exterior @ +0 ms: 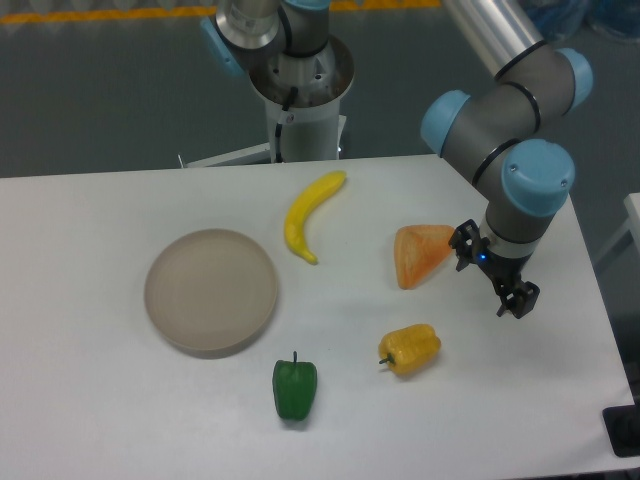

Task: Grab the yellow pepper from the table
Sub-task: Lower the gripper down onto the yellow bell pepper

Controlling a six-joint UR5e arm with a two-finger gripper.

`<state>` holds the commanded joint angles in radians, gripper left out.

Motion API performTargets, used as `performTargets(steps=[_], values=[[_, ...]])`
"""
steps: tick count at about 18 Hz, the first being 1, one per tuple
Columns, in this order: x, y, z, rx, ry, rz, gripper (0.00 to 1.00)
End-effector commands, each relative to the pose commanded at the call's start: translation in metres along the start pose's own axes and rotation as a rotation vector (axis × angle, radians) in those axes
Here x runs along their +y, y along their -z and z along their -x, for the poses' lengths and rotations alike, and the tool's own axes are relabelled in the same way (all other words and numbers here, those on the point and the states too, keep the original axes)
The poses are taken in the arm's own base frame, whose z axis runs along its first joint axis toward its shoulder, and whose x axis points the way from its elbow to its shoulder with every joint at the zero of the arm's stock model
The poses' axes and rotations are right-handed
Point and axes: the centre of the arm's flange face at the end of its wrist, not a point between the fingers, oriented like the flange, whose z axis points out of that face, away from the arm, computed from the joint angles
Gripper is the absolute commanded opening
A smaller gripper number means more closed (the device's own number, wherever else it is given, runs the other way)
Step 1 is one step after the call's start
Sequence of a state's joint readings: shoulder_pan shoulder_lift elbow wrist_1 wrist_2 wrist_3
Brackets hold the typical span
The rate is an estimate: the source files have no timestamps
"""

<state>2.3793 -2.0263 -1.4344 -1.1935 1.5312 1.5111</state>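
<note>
Pepper position first: the small blocky yellow-orange bell pepper point(411, 349) lies on the plain white tabletop point(100, 400), lower centre-right of the frame — long axis roughly left-right, stem leftward. Black two-finger gripper point(510, 300) hangs upper right of it, empty; finger gap unclear — cannot tell.

Evenly lit, slightly soft.
Lying bright on the table point(120, 420), casting faint shadows under each piece, blurring mildly throughout.
</note>
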Motion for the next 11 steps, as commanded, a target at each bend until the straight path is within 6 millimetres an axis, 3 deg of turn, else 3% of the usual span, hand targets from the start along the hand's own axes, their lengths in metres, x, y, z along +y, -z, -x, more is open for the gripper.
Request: performTargets(steps=[4,6,9,11], values=[[-0.044,-0.013,0.016,-0.046,0.069,-0.019,1.00],[-0.061,-0.022,0.012,-0.033,0.049,-0.016,1.00],[-0.069,-0.031,0.009,-0.019,0.027,-0.014,1.00],[-0.085,-0.043,-0.006,0.008,0.007,-0.001,1.00]])
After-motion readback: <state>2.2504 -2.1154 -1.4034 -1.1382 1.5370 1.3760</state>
